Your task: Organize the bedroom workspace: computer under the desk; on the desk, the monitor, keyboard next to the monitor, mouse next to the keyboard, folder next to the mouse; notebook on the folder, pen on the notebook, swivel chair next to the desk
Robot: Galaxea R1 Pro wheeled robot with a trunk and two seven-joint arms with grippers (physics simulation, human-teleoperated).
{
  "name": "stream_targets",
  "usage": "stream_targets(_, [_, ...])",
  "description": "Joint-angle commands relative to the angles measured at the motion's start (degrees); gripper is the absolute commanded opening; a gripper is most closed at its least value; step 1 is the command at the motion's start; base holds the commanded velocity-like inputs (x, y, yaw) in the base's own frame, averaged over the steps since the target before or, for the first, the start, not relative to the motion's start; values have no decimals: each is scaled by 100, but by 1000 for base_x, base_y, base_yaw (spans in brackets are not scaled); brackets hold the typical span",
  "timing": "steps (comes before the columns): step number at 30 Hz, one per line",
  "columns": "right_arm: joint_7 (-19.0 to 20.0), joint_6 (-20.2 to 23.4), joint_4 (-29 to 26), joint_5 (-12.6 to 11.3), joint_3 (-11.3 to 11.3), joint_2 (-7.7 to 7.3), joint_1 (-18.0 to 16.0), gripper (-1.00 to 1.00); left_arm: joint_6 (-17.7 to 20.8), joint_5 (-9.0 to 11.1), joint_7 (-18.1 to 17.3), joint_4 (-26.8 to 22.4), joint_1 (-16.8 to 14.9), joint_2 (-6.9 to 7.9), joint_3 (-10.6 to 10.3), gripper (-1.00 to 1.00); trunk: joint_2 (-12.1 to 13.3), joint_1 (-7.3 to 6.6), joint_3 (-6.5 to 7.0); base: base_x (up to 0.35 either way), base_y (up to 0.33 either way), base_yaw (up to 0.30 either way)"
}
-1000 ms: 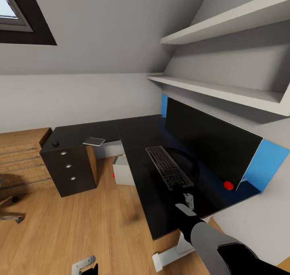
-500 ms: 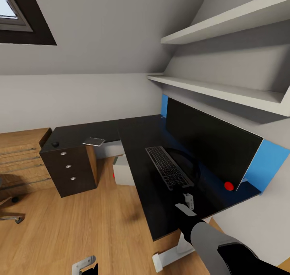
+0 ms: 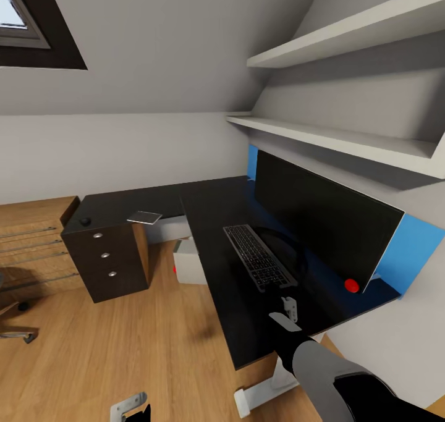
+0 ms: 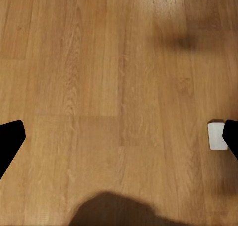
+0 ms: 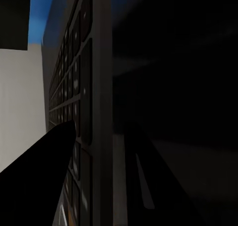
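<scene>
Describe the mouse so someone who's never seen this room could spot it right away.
Find the L-shaped black desk and follow its wing away from the monitor to the end above the dark drawer unit. The mouse is the small rounded black lump at that corner, unlike the flat grey notebook beside it.

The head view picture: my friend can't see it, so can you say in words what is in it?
A wide black monitor stands on a glossy black L-shaped desk, with a grey keyboard held up in front of it. The robot's right gripper holds the keyboard by its near end, over the desk. A small black mouse sits on the desk's far wing, above dark drawers.
</scene>
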Motion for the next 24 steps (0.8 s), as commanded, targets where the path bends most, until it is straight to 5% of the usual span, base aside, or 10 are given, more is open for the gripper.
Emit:
stream_targets(1, [26, -26, 9, -57, 48, 0, -6, -100, -41, 60, 41, -5, -7, 11, -48, 100, -5, 1, -7, 0, 102, 0])
stream_targets(24, [28, -30, 6, -53, 56, 0, -5, -100, -41, 60, 46, -5, -7, 9, -48, 100, -5, 1, -7, 0, 40, 0])
